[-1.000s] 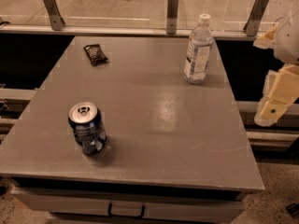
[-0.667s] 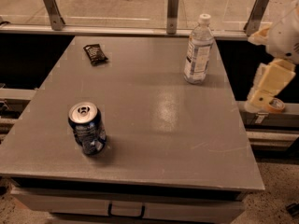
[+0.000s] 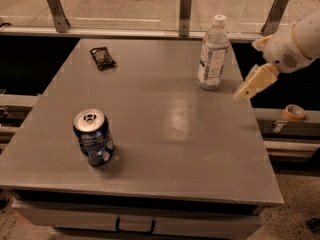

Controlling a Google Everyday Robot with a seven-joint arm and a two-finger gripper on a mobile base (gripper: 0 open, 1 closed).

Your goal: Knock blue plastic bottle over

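Observation:
The blue plastic bottle [image 3: 212, 54] is a tall clear bottle with a white cap and a white-and-bluish label. It stands upright near the table's back right edge. My gripper [image 3: 243, 94] is cream-coloured and hangs from the white arm [image 3: 295, 46] at the right. It sits just right of the bottle's lower half, over the table's right edge, with a small gap between them. It holds nothing that I can see.
A short blue soda can [image 3: 93, 136] stands at the front left of the grey table [image 3: 165, 134]. A dark snack packet [image 3: 102, 57] lies at the back left. Metal rail posts [image 3: 185, 11] run behind the table. A tape roll [image 3: 293, 112] lies on a ledge to the right.
My gripper has moved left and down, from beyond the table's right edge to close beside the bottle. The bottle, can and packet have not moved.

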